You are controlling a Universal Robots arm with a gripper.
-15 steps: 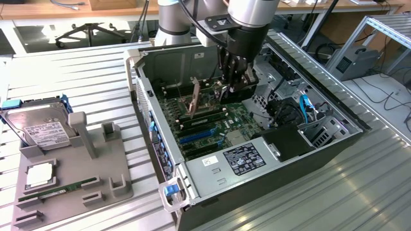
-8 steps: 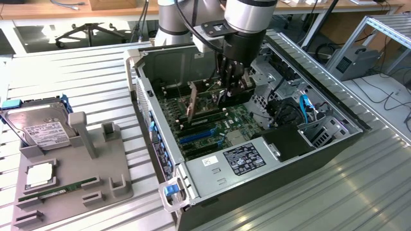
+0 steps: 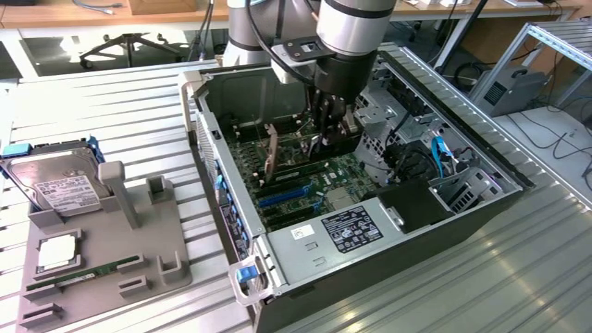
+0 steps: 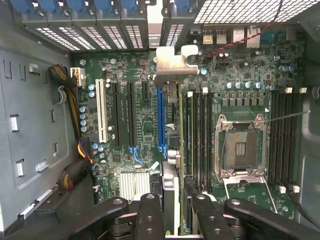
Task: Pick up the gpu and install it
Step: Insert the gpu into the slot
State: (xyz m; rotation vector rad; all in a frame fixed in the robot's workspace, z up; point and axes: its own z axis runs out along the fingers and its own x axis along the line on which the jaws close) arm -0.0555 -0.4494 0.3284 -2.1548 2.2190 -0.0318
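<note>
The gpu [image 4: 173, 70] is seen edge-on in the wrist view. Its silver bracket is at the far end, near the rear slot covers with blue latches [image 4: 95, 7]. My gripper [image 4: 172, 207] is shut on the card's near end, one black finger [image 4: 150, 215] on each side. The card stands upright over the motherboard [image 4: 140, 115], right beside the blue slot [image 4: 161, 120]. Whether its lower edge touches a slot I cannot tell. In the exterior view the gripper [image 3: 328, 135] reaches down into the open computer case [image 3: 462, 139], with the gpu [image 3: 274, 156] upright under it.
A grey fixture [image 3: 138, 270] at the exterior view's left carries a hard drive [image 3: 60, 184], a processor chip [image 3: 57, 253] and a green memory stick [image 3: 83, 274]. Inside the case are the power supply [image 3: 356, 229], an open processor socket [image 4: 240, 147] and a cable bundle [image 4: 75, 125].
</note>
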